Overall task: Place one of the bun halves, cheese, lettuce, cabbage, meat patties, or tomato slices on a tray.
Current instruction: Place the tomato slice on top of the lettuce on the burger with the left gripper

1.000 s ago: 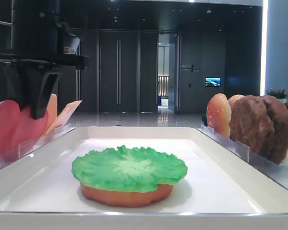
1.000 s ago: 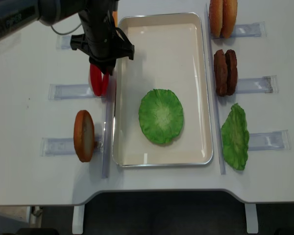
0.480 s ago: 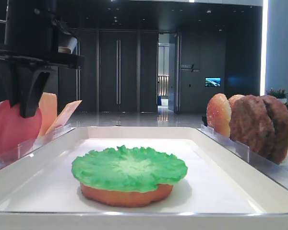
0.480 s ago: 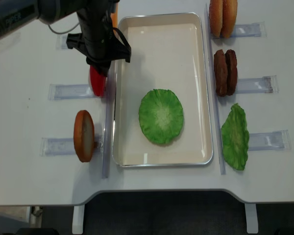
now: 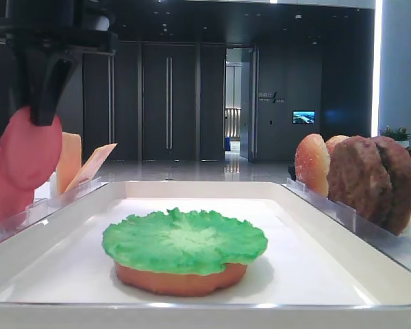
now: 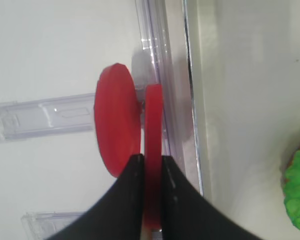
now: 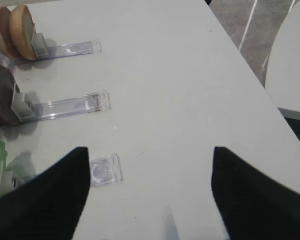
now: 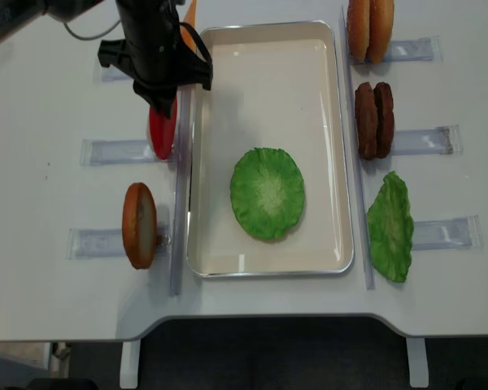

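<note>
My left gripper is shut on the edge of a red tomato slice, which hangs upright and lifted in the high exterior view. A second tomato slice stands in the clear holder beside it, just left of the white tray. On the tray lies a lettuce leaf on top of a flat bun half. My right gripper stands open over bare table at the right. Another bun half stands at the left, and cheese behind the tomato.
Right of the tray stand two bun halves, two meat patties and a green leaf, each in a clear holder. More clear holders lie left of the tray. The table's front edge is near.
My left gripper closed on one tomato slice and has raised it out of the holder. The other slice stayed in place. The tray's contents have not moved.
</note>
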You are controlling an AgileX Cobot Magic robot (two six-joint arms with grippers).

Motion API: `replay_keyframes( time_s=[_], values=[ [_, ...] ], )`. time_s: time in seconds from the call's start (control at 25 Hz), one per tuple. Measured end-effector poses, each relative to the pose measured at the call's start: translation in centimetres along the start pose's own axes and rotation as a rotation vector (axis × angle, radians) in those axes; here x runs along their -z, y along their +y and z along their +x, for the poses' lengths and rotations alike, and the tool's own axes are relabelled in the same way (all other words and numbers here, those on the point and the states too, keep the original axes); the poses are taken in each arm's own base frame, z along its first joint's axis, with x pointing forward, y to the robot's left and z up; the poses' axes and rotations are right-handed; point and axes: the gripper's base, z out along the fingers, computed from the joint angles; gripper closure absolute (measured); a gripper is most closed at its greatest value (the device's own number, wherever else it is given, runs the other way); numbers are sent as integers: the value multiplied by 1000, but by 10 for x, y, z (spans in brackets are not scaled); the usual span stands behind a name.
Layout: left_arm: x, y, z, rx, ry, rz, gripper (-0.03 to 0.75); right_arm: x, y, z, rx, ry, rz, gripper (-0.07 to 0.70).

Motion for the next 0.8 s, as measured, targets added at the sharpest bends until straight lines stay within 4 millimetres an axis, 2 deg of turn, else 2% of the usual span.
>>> replay_keyframes(
  time_s=[0.24, 0.56, 0.8],
  values=[
    [25, -2, -3, 1, -46, 83, 662, 0, 0, 0, 0, 0, 0, 143],
    [37, -12, 4, -28, -14, 234, 662, 0, 0, 0, 0, 0, 0, 143],
    [57, -14, 12, -70, -33, 338, 662, 0, 0, 0, 0, 0, 0, 143]
  ],
)
